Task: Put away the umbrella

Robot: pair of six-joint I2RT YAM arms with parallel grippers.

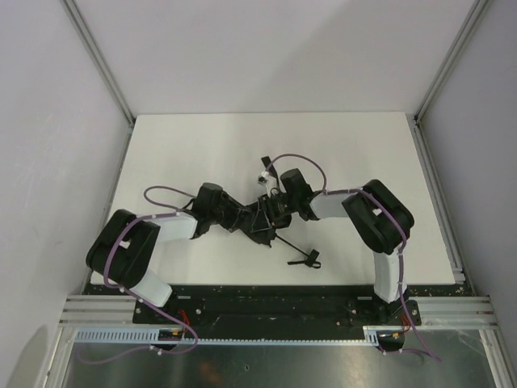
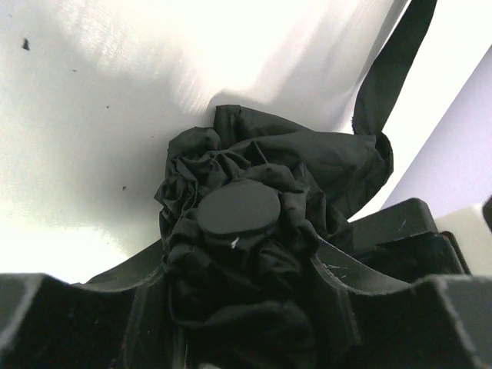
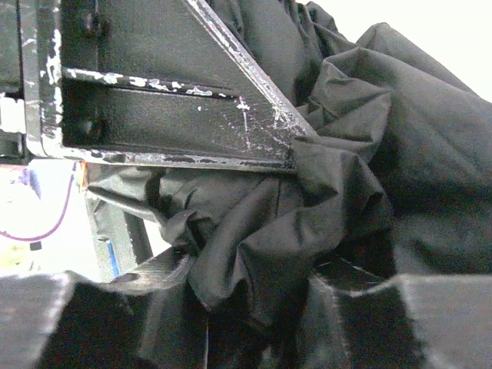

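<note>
The black umbrella [image 1: 262,217] lies collapsed at the middle of the white table, its canopy bunched. Its thin shaft runs toward the near edge to the small handle with strap [image 1: 306,260]. My left gripper [image 1: 245,217] comes in from the left and is shut on the crumpled fabric. In the left wrist view the umbrella's round top cap [image 2: 237,209] sits between my fingers [image 2: 354,265], with a fabric strap [image 2: 392,69] trailing away. My right gripper [image 1: 280,210] comes in from the right and is opening around folds of canopy [image 3: 307,223]. The left gripper's scratched black finger [image 3: 169,100] shows just above.
The white table [image 1: 202,145] is walled by grey panels and aluminium posts [image 1: 97,56] on three sides. A black rail [image 1: 266,299] runs along the near edge. Purple cables [image 1: 166,191] loop over both arms.
</note>
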